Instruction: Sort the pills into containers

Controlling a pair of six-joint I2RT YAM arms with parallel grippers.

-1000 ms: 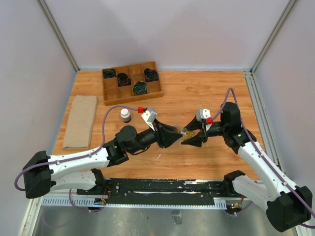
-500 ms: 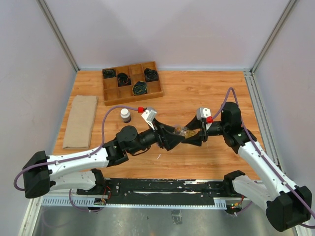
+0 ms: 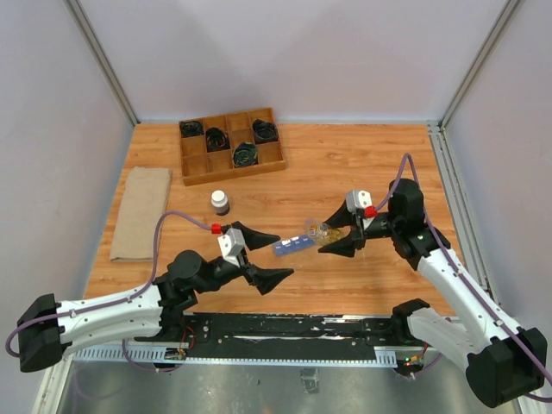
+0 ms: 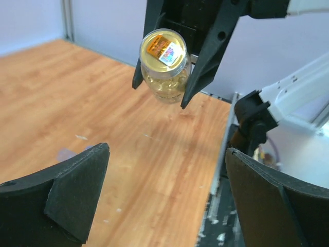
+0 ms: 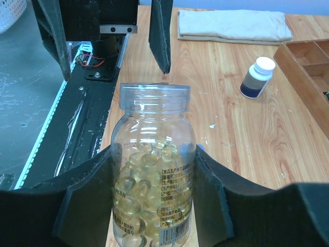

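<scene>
We judge sorting barely begun: mid-frame above the bench (image 3: 345, 164), our right hand (image 3: 328, 235) clamps the vial (image 5: 154, 180) of pills (image 5: 144, 185), the left hand (image 3: 283, 255) gapes empty, and the organizer (image 3: 293, 247) lies between them, seemingly unfilled.

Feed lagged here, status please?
Left gripper open, empty. Right gripper shut on pill vial, held clear of table. Organizer strip flat between grippers, nothing blocking.
</scene>
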